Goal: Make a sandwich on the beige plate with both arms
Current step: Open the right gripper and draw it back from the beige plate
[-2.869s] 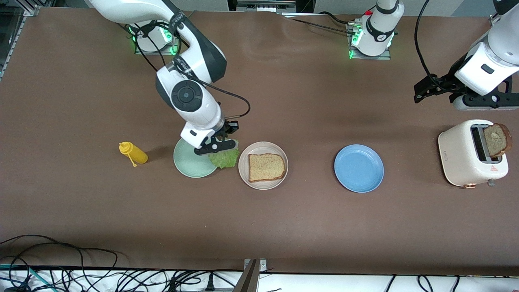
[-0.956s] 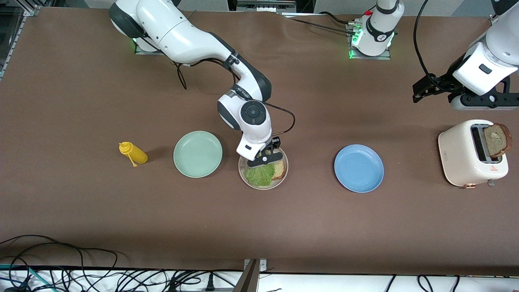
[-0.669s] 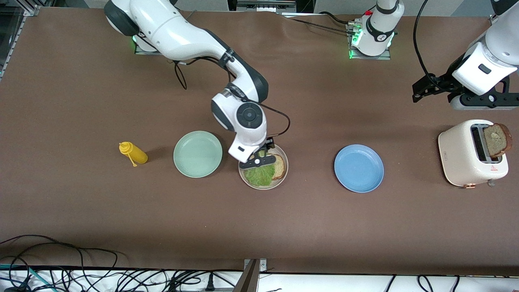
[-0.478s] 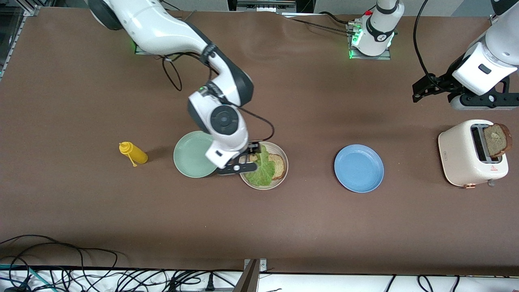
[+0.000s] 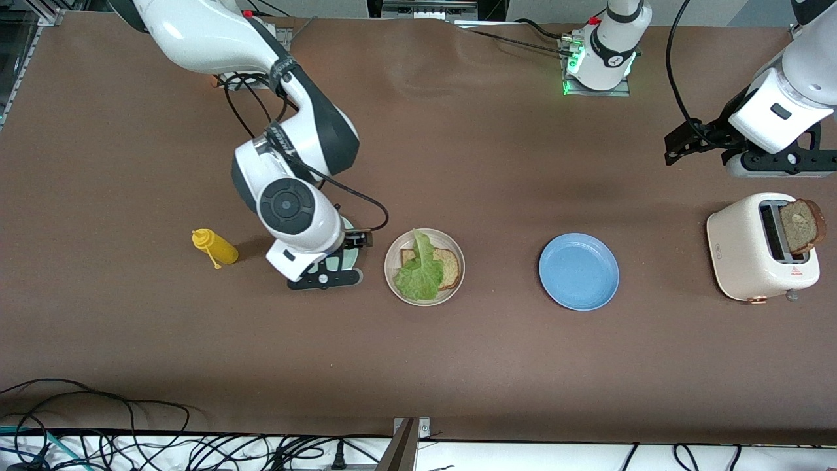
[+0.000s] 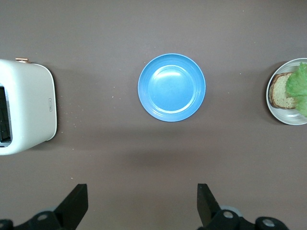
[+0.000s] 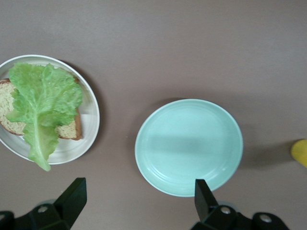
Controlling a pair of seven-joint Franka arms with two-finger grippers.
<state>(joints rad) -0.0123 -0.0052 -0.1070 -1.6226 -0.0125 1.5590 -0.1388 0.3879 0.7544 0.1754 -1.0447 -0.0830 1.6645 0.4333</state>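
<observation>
Now the right gripper (image 5: 325, 280) is hovering wide-fingered over the mint plate (image 7: 188, 146), lettuce (image 5: 420, 269) draping bread on the beige plate (image 5: 393, 275) at frame centre; the left gripper (image 5: 680, 145), upper right, is waiting open above the toaster (image 5: 745, 248) for its slice (image 5: 800, 226).

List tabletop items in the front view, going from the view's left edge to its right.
Yellow bottle → mint-green plate, under the right end effector → beige plate with bread slice and lettuce → blue plate → toaster holding a bread slice.
</observation>
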